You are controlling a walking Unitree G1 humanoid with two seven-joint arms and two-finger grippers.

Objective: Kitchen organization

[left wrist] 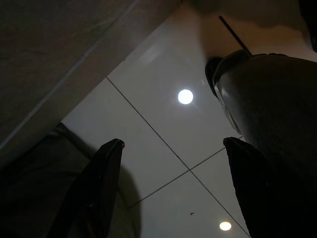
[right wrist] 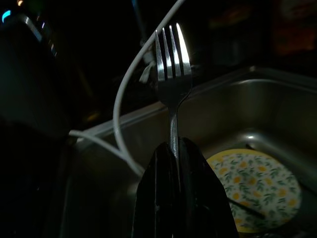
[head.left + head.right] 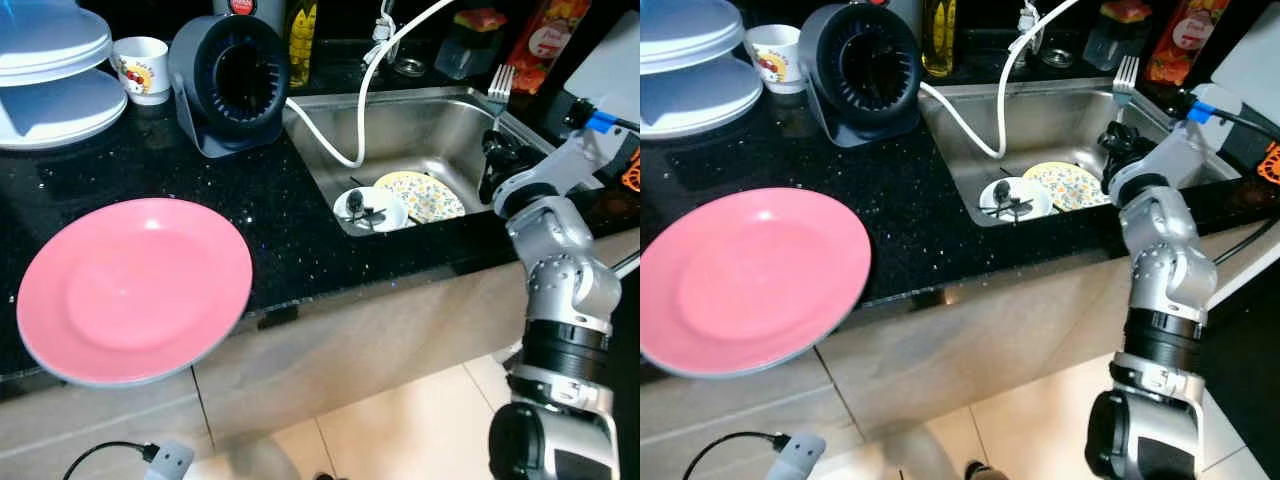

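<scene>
My right gripper (image 3: 492, 140) is shut on a silver fork (image 3: 498, 88), held upright with tines up over the right side of the steel sink (image 3: 420, 125). In the right wrist view the fork (image 2: 172, 64) rises from between the closed fingers (image 2: 161, 188). In the sink lie a yellow floral plate (image 3: 425, 195) and a small white dish (image 3: 370, 208) holding a dark utensil. A large pink plate (image 3: 135, 288) sits on the black counter near its front edge. My left gripper (image 1: 171, 148) hangs open above the tiled floor.
A dark round appliance (image 3: 232, 80) stands left of the sink, its white cable (image 3: 335, 140) drooping into the basin. A cup (image 3: 142, 68) and a white tiered shelf sit at the back left. Bottles and packets (image 3: 545, 40) line the back.
</scene>
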